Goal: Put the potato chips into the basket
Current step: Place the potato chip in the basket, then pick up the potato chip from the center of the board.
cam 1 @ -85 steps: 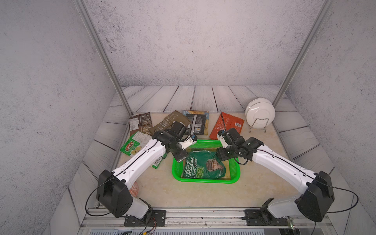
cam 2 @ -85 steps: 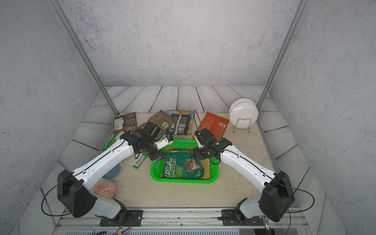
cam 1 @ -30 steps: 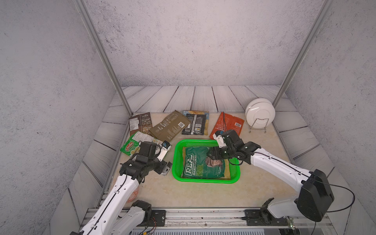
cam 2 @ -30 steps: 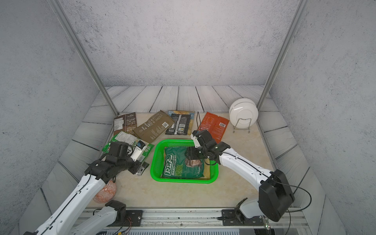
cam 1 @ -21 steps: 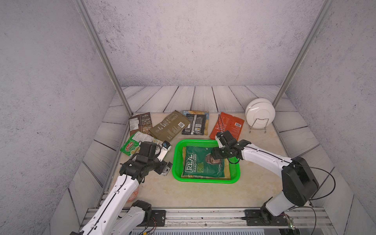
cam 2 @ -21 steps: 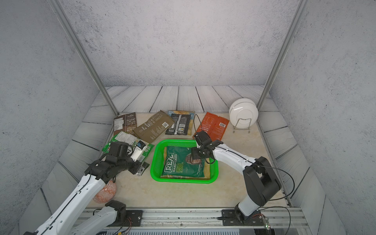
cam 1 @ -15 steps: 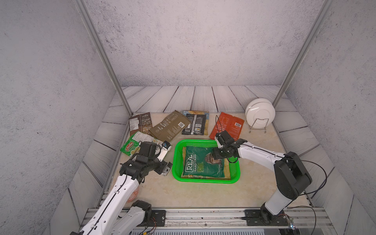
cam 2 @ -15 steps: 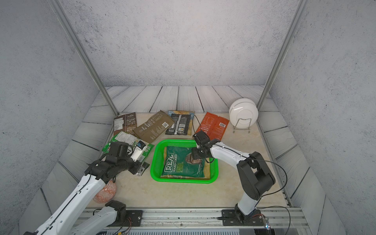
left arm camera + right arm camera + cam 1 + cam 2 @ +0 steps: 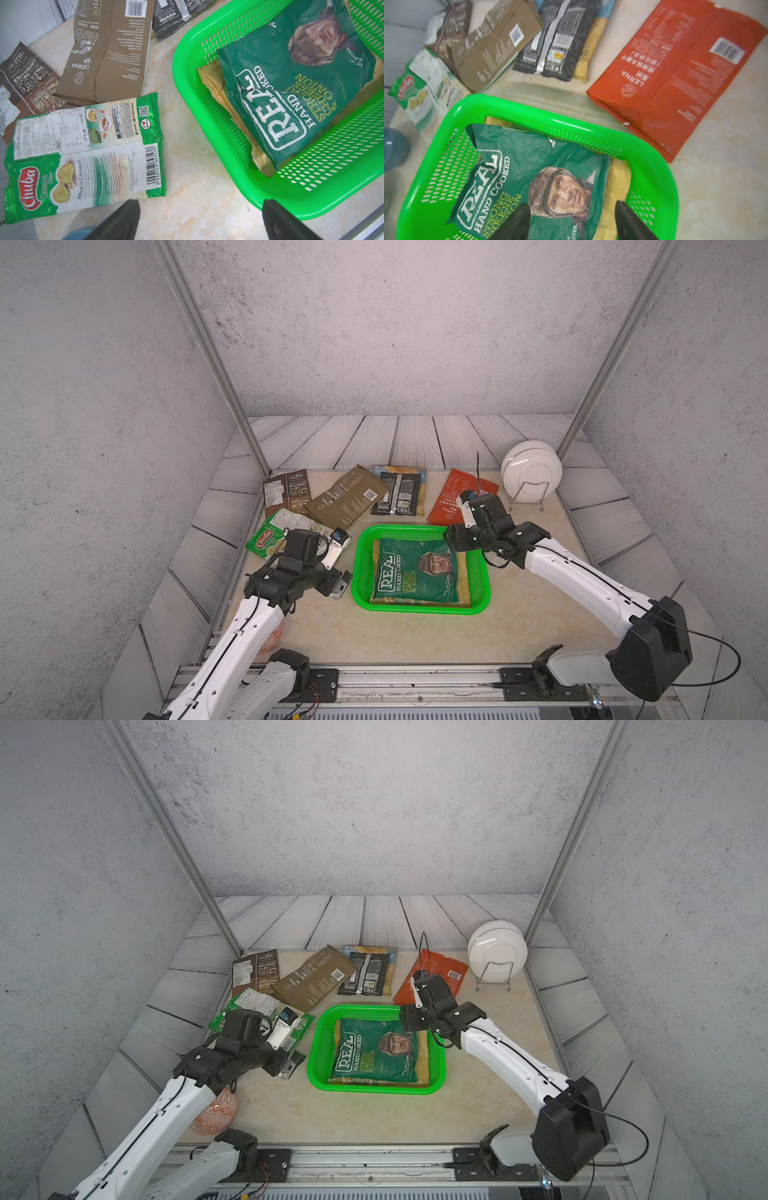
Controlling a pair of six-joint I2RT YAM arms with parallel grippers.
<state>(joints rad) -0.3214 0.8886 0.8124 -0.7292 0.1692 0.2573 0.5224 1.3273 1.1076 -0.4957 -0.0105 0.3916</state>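
Note:
The green basket [image 9: 356,572] [image 9: 312,1052] holds a dark green chip bag [image 9: 415,572] [image 9: 519,166] lying on a cream bag [image 9: 214,83]. My right gripper [image 9: 455,539] [image 9: 570,207] hovers open over the basket's far right corner, holding nothing. My left gripper [image 9: 338,589] [image 9: 200,202] is open and empty over the table just left of the basket, beside the light green bag [image 9: 270,535] [image 9: 83,155]. Brown [image 9: 286,493], olive [image 9: 347,499], black [image 9: 397,493] and red [image 9: 457,493] [image 9: 675,72] bags lie behind the basket.
White plates stand in a wire rack [image 9: 531,472] at the back right. An orange-red patterned round object [image 9: 216,1112] sits under my left arm near the front left edge. A blue-grey cup [image 9: 394,149] stands left of the basket. Metal posts flank the table.
My right gripper has drawn back from the dark green bag toward the basket's far right corner, its jaws a little wider. The left arm has moved from over the basket to left of it, its jaws wider.

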